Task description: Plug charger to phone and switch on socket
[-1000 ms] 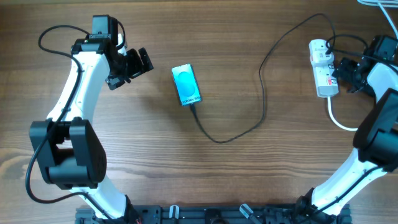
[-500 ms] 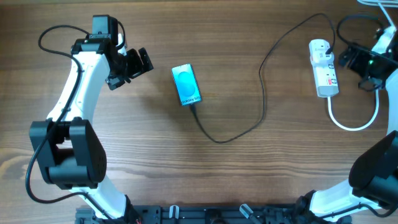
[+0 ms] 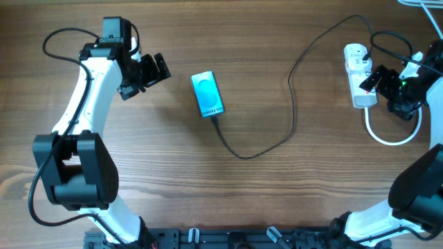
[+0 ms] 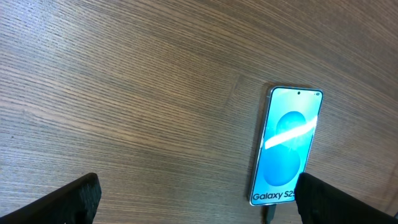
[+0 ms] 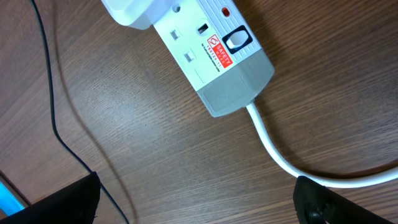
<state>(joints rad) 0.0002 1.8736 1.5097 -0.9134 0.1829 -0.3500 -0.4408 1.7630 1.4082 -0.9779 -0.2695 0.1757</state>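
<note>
The phone (image 3: 208,94) lies screen up at the table's middle left, and shows in the left wrist view (image 4: 286,144). The thin black charger cable (image 3: 291,111) runs from the phone's lower end, where its plug tip (image 4: 268,214) sits, in a loop to the white plug (image 3: 355,52) on the socket (image 3: 361,81) at the far right. The socket's switch (image 5: 237,41) and red lamp (image 5: 225,11) show in the right wrist view. My left gripper (image 3: 156,69) is open and empty, left of the phone. My right gripper (image 3: 383,84) is open and empty, just right of the socket.
A thicker white cable (image 3: 387,137) curves from the socket's near end toward the right edge, and shows in the right wrist view (image 5: 280,155). Bare wooden table (image 3: 208,187) lies around the phone.
My right gripper drew back from the socket to the far right, then came back higher up beside its near end. The left arm, phone and cable have not moved.
</note>
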